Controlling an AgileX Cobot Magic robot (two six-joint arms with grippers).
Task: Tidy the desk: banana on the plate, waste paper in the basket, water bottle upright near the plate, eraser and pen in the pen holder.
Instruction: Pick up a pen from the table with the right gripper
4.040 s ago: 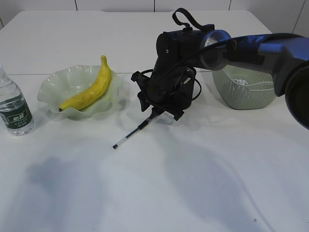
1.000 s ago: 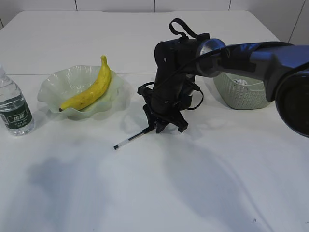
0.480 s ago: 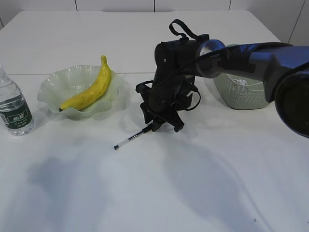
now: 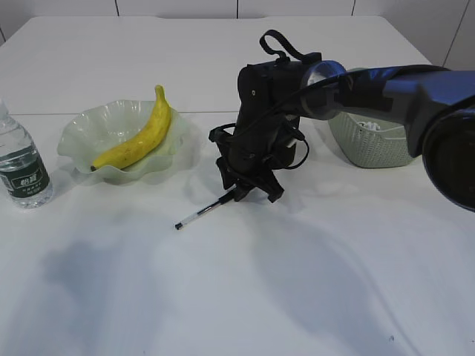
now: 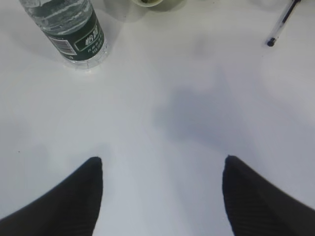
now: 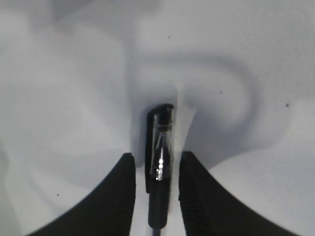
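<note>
Right gripper (image 6: 156, 169) down on pen (image 4: 200, 213), left gripper (image 5: 162, 169) idle above worktop (image 4: 297, 282).

Right gripper's fingers (image 6: 123, 189) sit either side of the pen's capped end, close to the barrel; firm clamp or just flanking, can't tell. Pen lies slanted on the worktop, tail end toward the front left. Left gripper's fingers spread wide, holding nothing. Banana (image 4: 139, 136) on plate (image 4: 82, 130), water bottle (image 4: 22, 170) upright just left of the plate, paper in basket (image 4: 371, 144) at right.
</note>
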